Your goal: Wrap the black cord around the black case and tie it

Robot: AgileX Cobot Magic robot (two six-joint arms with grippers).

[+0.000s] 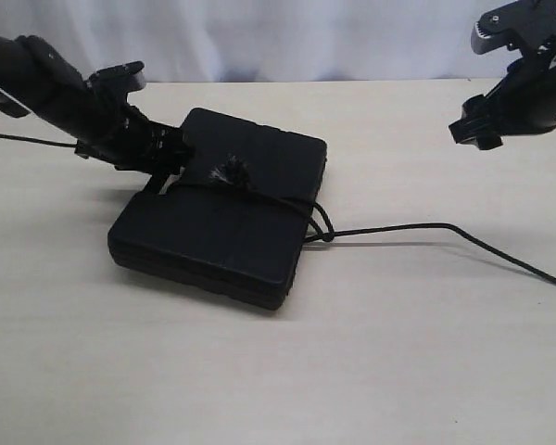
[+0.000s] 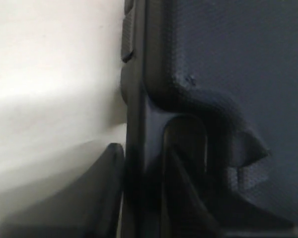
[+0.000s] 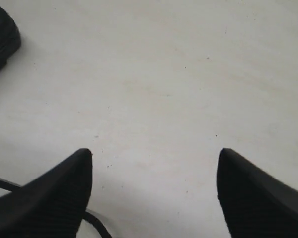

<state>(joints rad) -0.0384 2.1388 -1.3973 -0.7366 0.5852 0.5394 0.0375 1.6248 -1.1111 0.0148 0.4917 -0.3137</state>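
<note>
The black case [image 1: 213, 222] sat flat on the pale surface [image 1: 398, 352], a bit left of centre. The black cord [image 1: 398, 227] ran slantwise across the lid from the case's left edge to its right edge. A frayed greyish tuft [image 1: 230, 172] lay on the lid roughly mid-way, and a small knot [image 1: 326, 235] sat right at the case's right edge. From there the loose tail wandered off over the surface toward the right.

The left gripper [image 1: 167, 153] was down at the far-left edge of the case. From its wrist view the rim of the case sat between the jaws, but everything was dark on dark, so I honestly couldn't tell whether they were clamped on anything or just straddling it.

The right gripper [image 3: 154, 149] was up off the surface at the far right, well apart from the case. Its jaws were spread wide with nothing between them, just the surface and a bit of the cord underneath.
</note>
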